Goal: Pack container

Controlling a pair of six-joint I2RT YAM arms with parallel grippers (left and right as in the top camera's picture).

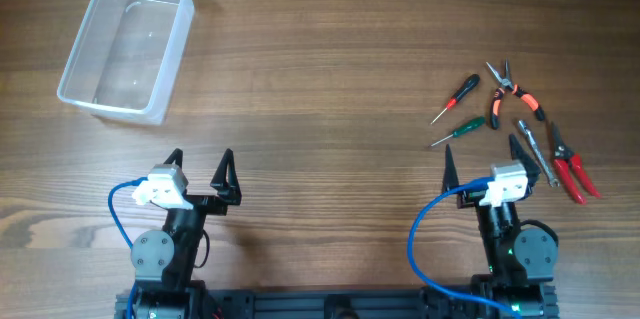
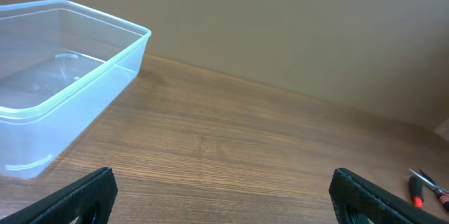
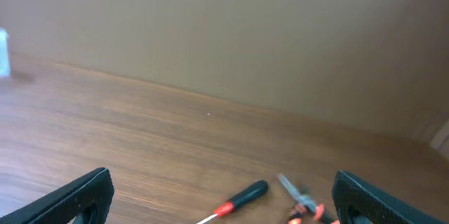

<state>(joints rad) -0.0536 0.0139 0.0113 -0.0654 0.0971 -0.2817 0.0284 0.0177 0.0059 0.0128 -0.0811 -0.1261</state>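
Left gripper (image 1: 201,157) sits just below the container (image 1: 178,44), jaws wide apart, holding nothing. Right gripper (image 1: 483,154) is well right of the container, also spread, empty. Screwdrivers (image 1: 455,97), pliers (image 1: 510,89) and cutters (image 1: 572,169) lie far right of the container.

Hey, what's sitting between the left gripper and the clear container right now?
Nothing. In the overhead view only bare table separates the left gripper from the container.
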